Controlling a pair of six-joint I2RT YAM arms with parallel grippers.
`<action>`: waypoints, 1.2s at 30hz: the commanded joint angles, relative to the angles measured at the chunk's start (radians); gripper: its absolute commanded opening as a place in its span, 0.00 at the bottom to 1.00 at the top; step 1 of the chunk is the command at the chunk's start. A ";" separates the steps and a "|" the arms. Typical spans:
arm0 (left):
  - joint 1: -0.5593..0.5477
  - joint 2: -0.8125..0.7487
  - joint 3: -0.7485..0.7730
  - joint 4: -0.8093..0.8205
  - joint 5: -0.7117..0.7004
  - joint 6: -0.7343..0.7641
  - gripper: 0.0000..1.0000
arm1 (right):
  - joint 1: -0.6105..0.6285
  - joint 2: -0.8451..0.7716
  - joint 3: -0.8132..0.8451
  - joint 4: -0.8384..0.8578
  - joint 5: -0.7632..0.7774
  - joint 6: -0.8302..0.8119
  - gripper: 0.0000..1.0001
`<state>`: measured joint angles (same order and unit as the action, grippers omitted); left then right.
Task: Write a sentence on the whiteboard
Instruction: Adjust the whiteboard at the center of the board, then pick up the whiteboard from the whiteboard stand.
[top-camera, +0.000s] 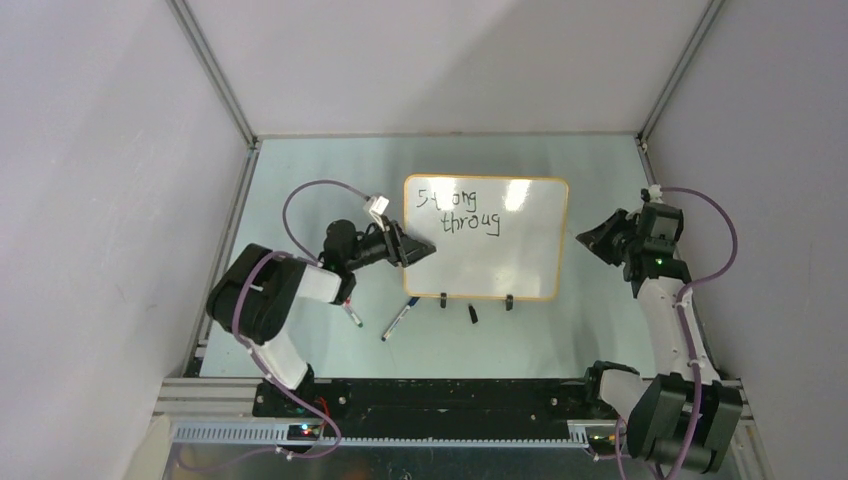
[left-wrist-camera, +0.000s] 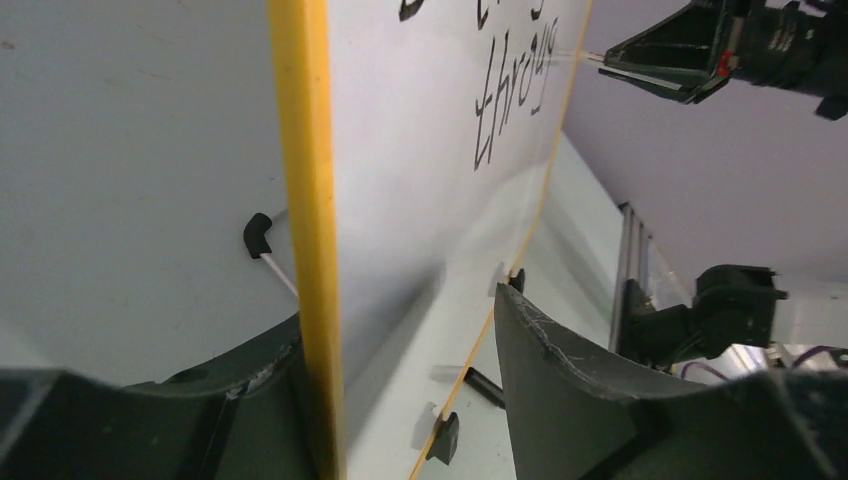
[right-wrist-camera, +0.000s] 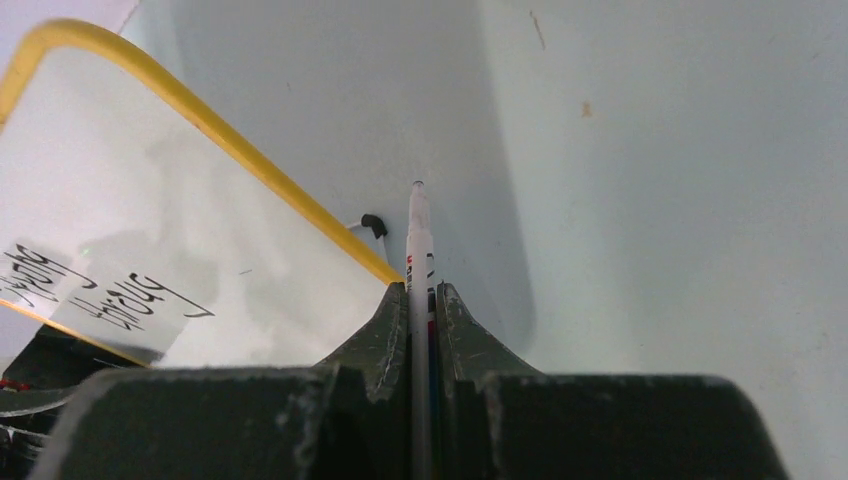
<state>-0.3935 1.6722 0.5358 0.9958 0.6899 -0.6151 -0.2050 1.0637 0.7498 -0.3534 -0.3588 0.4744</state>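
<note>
The whiteboard stands propped in the middle of the table, and the sentence on it reads "Strong throug" in two lines. My left gripper straddles the board's left edge. In the left wrist view the yellow rim rests against the left finger, and the other finger stands off the board's face, so the jaws are open. My right gripper hangs just right of the board, shut on a white marker that points toward the board.
A loose marker, a second pen and a black cap lie in front of the board, near its two black clip feet. Grey enclosure walls and aluminium posts ring the table.
</note>
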 joint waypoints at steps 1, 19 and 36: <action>0.038 0.072 -0.027 0.423 0.115 -0.231 0.59 | -0.002 -0.070 0.006 0.044 0.079 0.011 0.00; 0.071 0.027 -0.017 0.044 0.004 -0.096 0.99 | 0.078 -0.158 0.057 0.099 0.157 -0.010 0.00; 0.054 -0.198 -0.011 -0.360 -0.222 0.202 0.99 | 0.154 -0.301 0.063 0.071 0.254 -0.055 0.00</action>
<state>-0.3355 1.5394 0.4610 0.8238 0.5014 -0.5392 -0.0830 0.7998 0.7681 -0.3008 -0.1516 0.4507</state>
